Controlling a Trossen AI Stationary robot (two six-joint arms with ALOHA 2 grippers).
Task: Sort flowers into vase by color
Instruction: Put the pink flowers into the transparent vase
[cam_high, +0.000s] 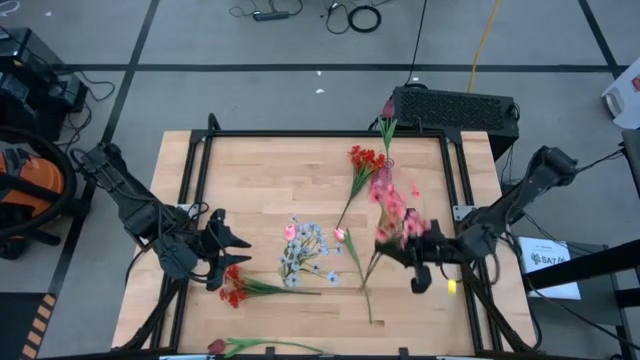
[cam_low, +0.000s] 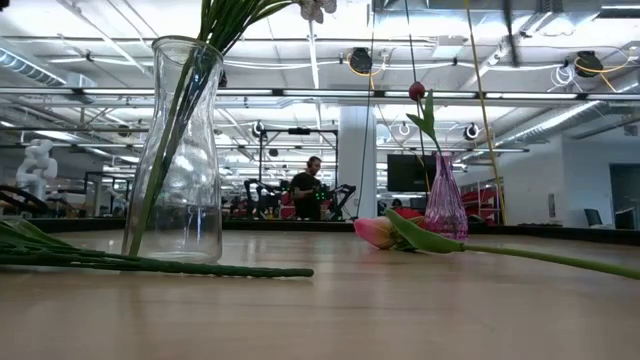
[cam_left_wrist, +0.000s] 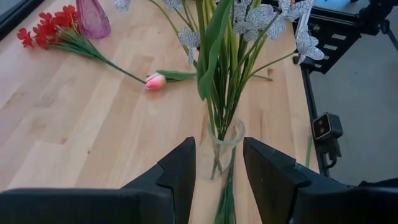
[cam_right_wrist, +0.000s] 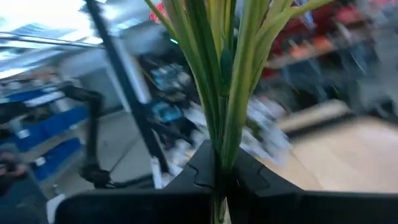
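My right gripper (cam_high: 408, 252) is shut on a pink spray (cam_high: 395, 208) at the table's right. My left gripper (cam_high: 228, 243) stands open at the left, apart from a clear vase (cam_left_wrist: 221, 146) that holds pale blue flowers (cam_high: 305, 250). In the left wrist view the vase shows beyond the gap between the fingers. A red spray (cam_high: 236, 288) lies just near of the left gripper. Another red spray (cam_high: 364, 160) and a pink tulip bud (cam_high: 340, 234) lie flat mid-table. A purple vase (cam_low: 445, 205) at the far edge holds a dark red bud (cam_high: 388, 108). My right gripper pinches the pink spray's bunch of green stems (cam_right_wrist: 225, 146) between its two shut fingers, which lie across the stems. From the fingers the stems run on to the blossoms (cam_high: 398, 215), which stand on the gripper's far side, toward mid-table.
A red tulip (cam_high: 216, 346) lies at the table's near edge. A black frame (cam_high: 300, 133) runs round the tabletop. A black box (cam_high: 455, 108) sits beyond the far right corner. In the low view a person stands in the room behind.
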